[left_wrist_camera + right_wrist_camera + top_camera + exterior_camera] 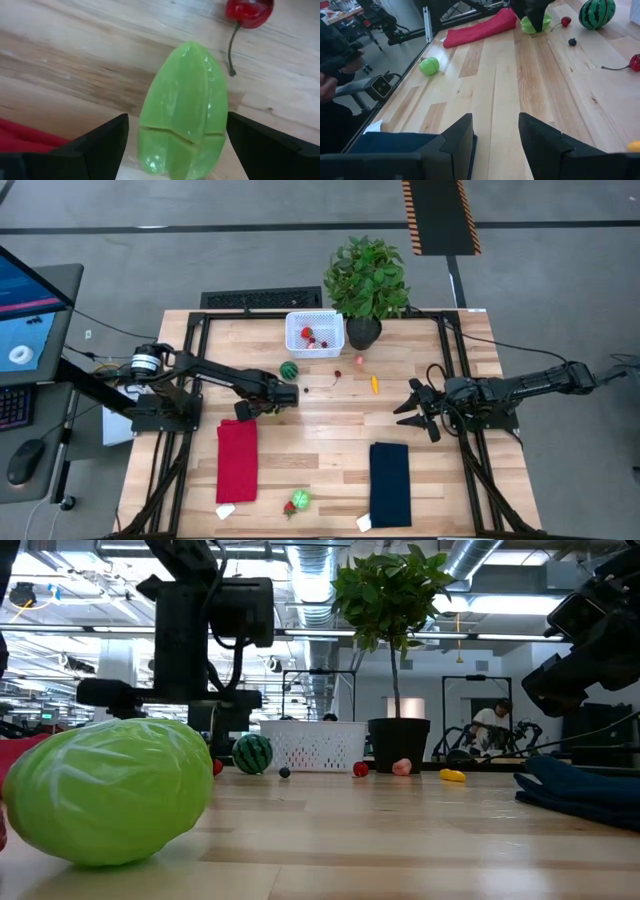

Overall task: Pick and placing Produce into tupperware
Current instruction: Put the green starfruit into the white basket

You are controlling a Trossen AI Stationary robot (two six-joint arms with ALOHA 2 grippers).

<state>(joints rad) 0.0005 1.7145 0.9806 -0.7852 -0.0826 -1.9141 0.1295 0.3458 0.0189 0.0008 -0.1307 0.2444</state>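
left end effector (175, 145) is wide open, straddling the green star fruit (182, 110) on the desk just beyond the red cloth (237, 460). I'd drop lower and close square on its ribs, then carry it to the far white basket (314, 332)

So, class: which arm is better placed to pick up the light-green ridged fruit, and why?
The left. Its left gripper is open with a finger on each side of the green fruit; the right gripper waits across the table.

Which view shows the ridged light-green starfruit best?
The left wrist view: the ridged light-green starfruit fills it, between the open left gripper. High view shows only a sliver, right wrist a distant part, low hides it.
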